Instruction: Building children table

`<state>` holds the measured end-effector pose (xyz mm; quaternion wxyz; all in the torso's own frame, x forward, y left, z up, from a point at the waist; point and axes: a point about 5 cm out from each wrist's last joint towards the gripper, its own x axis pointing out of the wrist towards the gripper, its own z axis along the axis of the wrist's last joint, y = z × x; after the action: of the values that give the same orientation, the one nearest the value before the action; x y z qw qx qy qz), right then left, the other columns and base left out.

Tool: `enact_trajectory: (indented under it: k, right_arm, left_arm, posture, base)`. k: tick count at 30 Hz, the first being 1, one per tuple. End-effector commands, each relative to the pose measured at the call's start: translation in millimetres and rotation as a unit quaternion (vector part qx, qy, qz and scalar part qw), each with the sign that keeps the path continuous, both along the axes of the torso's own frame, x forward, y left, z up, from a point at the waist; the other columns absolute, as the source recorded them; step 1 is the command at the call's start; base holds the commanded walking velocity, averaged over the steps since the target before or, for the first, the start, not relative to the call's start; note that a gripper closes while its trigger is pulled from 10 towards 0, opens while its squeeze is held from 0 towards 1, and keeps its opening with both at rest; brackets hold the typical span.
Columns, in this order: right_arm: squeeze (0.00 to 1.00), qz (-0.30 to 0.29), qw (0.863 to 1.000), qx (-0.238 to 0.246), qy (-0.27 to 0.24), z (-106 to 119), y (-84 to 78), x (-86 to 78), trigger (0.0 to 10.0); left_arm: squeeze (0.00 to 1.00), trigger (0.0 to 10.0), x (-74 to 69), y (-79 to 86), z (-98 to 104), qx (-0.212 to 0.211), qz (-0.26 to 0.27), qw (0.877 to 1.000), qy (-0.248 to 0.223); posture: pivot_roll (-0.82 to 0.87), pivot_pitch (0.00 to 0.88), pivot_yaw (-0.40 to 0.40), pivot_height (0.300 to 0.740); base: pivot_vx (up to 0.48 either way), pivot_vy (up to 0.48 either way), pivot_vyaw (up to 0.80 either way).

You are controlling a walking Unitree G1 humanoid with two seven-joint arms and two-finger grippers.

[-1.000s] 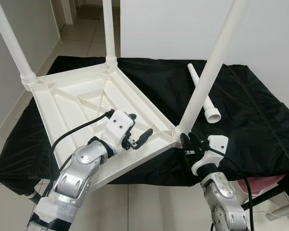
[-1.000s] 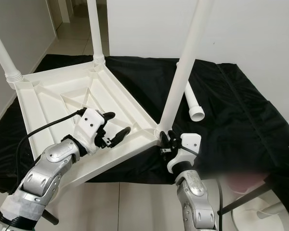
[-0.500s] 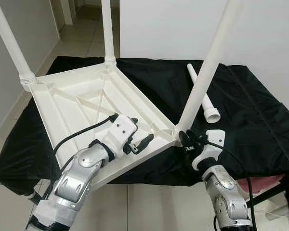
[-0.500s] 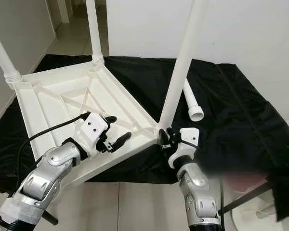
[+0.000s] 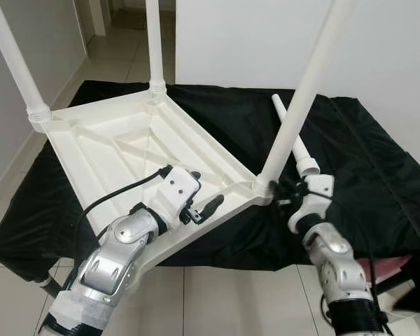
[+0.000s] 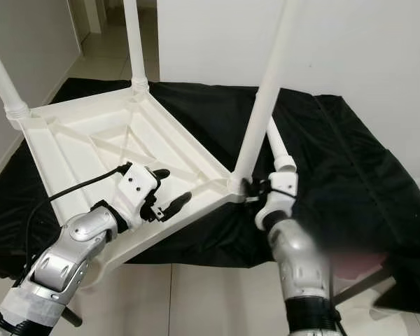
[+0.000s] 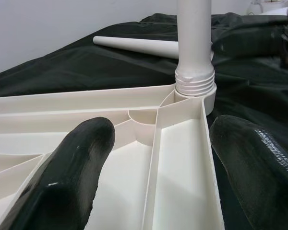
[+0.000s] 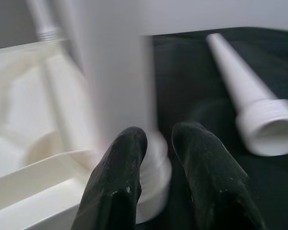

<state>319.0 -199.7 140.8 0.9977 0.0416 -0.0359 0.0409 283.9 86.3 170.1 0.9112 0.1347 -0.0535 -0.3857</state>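
Reaching in at the near corner of the upturned white children's table point(image 5: 126, 150), the right tool point(image 5: 288, 192) is sitting with its two black fingers point(image 8: 120, 177) narrowly parted, just beside the threaded base of the near-right leg point(image 5: 301, 98) — whether they are touching the collar I cannot tell, since the wrist view is blurring there. The left tool point(image 5: 199, 204) is hovering over the near edge of the table's ribbed underside, its fingers point(image 7: 72, 172) spread wide with one on each side of the edge rib and gripping nothing. In the left wrist view the screwed-in leg is standing upright in its corner socket point(image 7: 196, 86) beyond the fingertips.

The table is lying upside down on a tabletop covered with black cloth point(image 5: 364, 161), its near corner jutting past the front edge. Two more legs are standing in sockets — one at the far-left corner point(image 5: 14, 59) and one at the far corner point(image 5: 154, 42). A fourth, loose leg point(image 5: 294, 140) is lying on the cloth behind the right tool, its wide threaded end pointing toward the robot.
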Motion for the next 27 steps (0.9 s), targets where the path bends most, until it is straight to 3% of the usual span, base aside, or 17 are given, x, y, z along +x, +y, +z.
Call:
enact_trajectory:
  k: [1, 4, 8, 9, 10, 11, 18, 21, 27]
  right_arm:
    - [0.00, -0.038, 0.999, 0.000, -0.005, 1, -13.8, 1.5, 10.0]
    - [0.00, -0.061, 0.998, 0.008, -0.008, 5, -21.6, 5.8, 10.0]
    - [0.00, -0.058, 0.998, 0.010, -0.018, 7, -20.4, 6.8, 10.0]
    - [0.00, -0.041, 0.999, 0.016, -0.025, 5, -9.4, 1.4, 10.0]
    - [0.00, -0.041, 0.999, 0.016, -0.025, 5, -9.4, 1.4, 10.0]
    - [0.00, -0.034, 0.999, 0.022, -0.028, 2, -1.7, -2.7, 10.0]
    - [0.00, -0.033, 0.999, 0.029, -0.032, -1, 6.6, -4.9, 10.0]
    - [0.00, -0.036, 0.998, 0.039, -0.033, -4, 11.9, -6.4, 10.0]
    - [0.00, -0.042, 0.998, 0.040, -0.031, -7, 11.1, -8.9, 10.0]
  left_arm:
    - [0.00, 10.0, 0.8, 0.7, -3, 0.009, 0.003, 1.000, 0.004]
    - [0.00, 10.0, 2.5, 4.3, -4, 0.019, 0.011, 1.000, 0.002]
    - [0.00, 10.0, 5.9, 9.0, -7, 0.032, 0.027, 0.999, 0.003]
    - [0.00, 10.0, 13.1, 18.9, -20, 0.074, 0.067, 0.995, 0.025]
    - [0.00, 10.0, 13.1, 18.9, -20, 0.074, 0.067, 0.995, 0.025]
    - [0.00, 10.0, 17.3, 26.4, -30, 0.108, 0.094, 0.989, 0.042]
    - [0.00, 10.0, 20.9, 29.1, -36, 0.107, 0.111, 0.986, 0.067]
    - [0.00, 10.0, 25.6, 29.7, -47, 0.121, 0.130, 0.979, 0.102]
    - [0.00, 10.0, 30.3, 29.8, -50, 0.126, 0.142, 0.975, 0.114]
  posture:
    - [0.00, 0.001, -0.083, 0.740]
    - [0.01, 0.005, -0.080, 0.740]
    - [0.01, 0.010, -0.072, 0.740]
    - [0.01, 0.016, -0.061, 0.740]
    - [0.01, 0.016, -0.061, 0.740]
    - [0.01, 0.018, -0.057, 0.740]
    - [0.00, 0.022, -0.043, 0.740]
    - [-0.01, 0.024, -0.028, 0.740]
    - [-0.02, 0.031, -0.021, 0.740]
  base:
    - [0.000, 0.000, 0.00]
    - [0.000, 0.000, 0.00]
    - [0.000, 0.000, 0.00]
    - [0.000, 0.000, 0.00]
    - [0.000, 0.000, 0.00]
    - [0.000, 0.000, 0.00]
    - [0.000, 0.000, 0.00]
    - [0.000, 0.000, 0.00]
    - [0.000, 0.000, 0.00]
